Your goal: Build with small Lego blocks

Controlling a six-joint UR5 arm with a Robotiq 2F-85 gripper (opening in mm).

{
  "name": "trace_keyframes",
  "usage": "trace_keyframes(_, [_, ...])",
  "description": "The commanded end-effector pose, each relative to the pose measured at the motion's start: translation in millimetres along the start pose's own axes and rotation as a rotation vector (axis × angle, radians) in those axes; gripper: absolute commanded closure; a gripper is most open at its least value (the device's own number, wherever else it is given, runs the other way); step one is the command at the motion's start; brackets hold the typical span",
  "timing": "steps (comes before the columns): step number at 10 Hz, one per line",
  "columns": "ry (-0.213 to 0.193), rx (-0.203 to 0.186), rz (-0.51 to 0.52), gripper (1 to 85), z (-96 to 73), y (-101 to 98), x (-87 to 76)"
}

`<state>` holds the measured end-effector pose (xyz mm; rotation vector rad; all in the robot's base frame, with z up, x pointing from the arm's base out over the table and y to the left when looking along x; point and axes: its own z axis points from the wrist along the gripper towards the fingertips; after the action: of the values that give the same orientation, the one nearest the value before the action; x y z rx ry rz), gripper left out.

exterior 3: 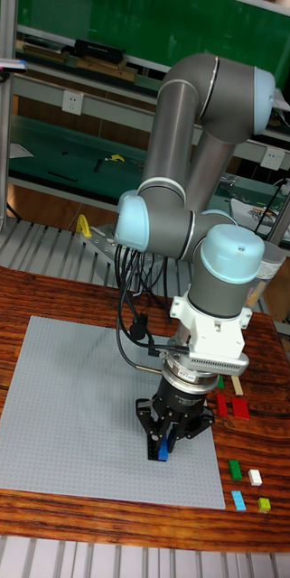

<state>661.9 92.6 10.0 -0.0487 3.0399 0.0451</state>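
Nearest the camera, small loose Lego bricks, a light-blue one (239,500), a lime one (265,505), a white one (255,477) and a green one (235,468), lie on the dark wooden surface (18,289) just right of the grey studded baseplate (63,406). Just beyond, the black two-finger gripper (163,448) points straight down over the baseplate's right part, its jaws pinching a small blue Lego brick (163,447) at or just above the studs, so the placing step seems in hand. The next move likely calls for a straight press onto the studs, then spreading the jaws and fetching another brick, perhaps from the red bricks (235,405) farther back.

The gripper (163,445) body hides the top of the blue Lego brick (163,448) between its fingers, so the contact cannot be judged. Behind its wrist, a small green piece is partly covered. Baseplate (63,406) studs are too fine to resolve.
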Motion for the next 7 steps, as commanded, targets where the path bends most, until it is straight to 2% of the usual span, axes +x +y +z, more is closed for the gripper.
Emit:
trace_keyframes(1, [-0.002, -0.006, 0.005, 70.7, -0.7, 1.0, -0.4])
trace_keyframes(6, [-0.006, -0.006, 0.0, 70.7, -1.4, 0.0, -0.4])
trace_keyframes(7, [0.006, -0.007, -0.009, 66.0, -9.8, 1.5, 1.8])
